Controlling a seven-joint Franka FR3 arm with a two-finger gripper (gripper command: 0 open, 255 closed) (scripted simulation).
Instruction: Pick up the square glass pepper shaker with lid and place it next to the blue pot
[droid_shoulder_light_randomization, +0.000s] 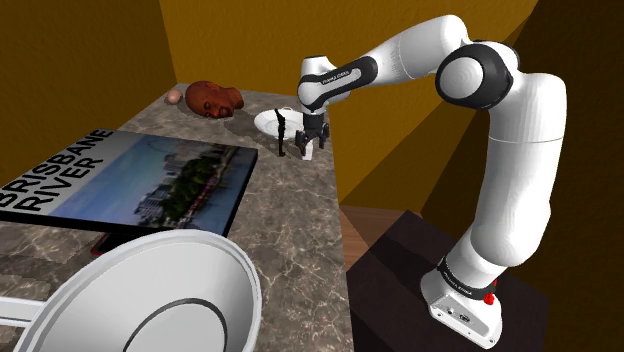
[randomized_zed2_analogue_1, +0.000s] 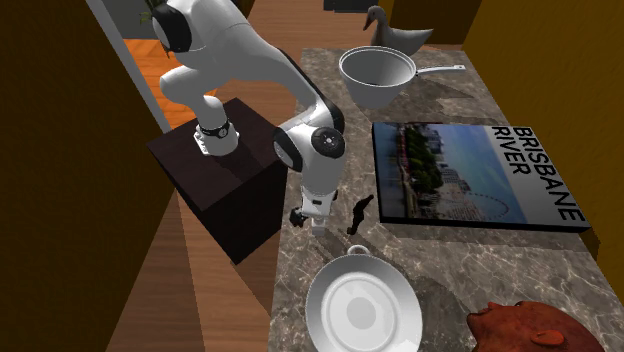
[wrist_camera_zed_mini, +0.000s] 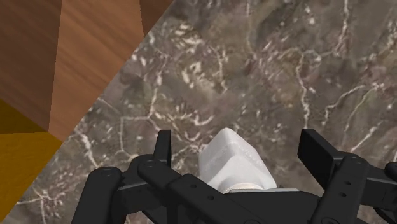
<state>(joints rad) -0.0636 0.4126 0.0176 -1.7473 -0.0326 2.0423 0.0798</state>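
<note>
The white Franka arm (droid_shoulder_light_randomization: 500, 150) bends low over a brown marble counter (wrist_camera_zed_mini: 286, 63), its black gripper (wrist_camera_zed_mini: 239, 139) pointing down with the fingers (wrist_camera_zed_mini: 163, 149) spread apart on either side of a whitish square pepper shaker (wrist_camera_zed_mini: 232, 162); a gap shows between each finger and the shaker, so nothing grips it. The shaker sits on the counter close to the edge that faces the dark stand (randomized_zed2_analogue_1: 215, 170), with wooden floor (wrist_camera_zed_mini: 95, 51) beyond that edge. Just beside the gripper in the second exterior view is a small black figure (randomized_zed2_analogue_1: 357, 215), and a round white plate (randomized_zed2_analogue_1: 360, 305) sits near both. The pot (randomized_zed2_analogue_1: 378, 75), drawn pale grey with a long handle, rests at the other end of the counter, well apart from the shaker, with a "Brisbane River" book (randomized_zed2_analogue_1: 470, 175) lying between them, a swan figure (randomized_zed2_analogue_1: 385, 30) behind the pot and a brown head-shaped object (randomized_zed2_analogue_1: 530, 330) past the plate
</note>
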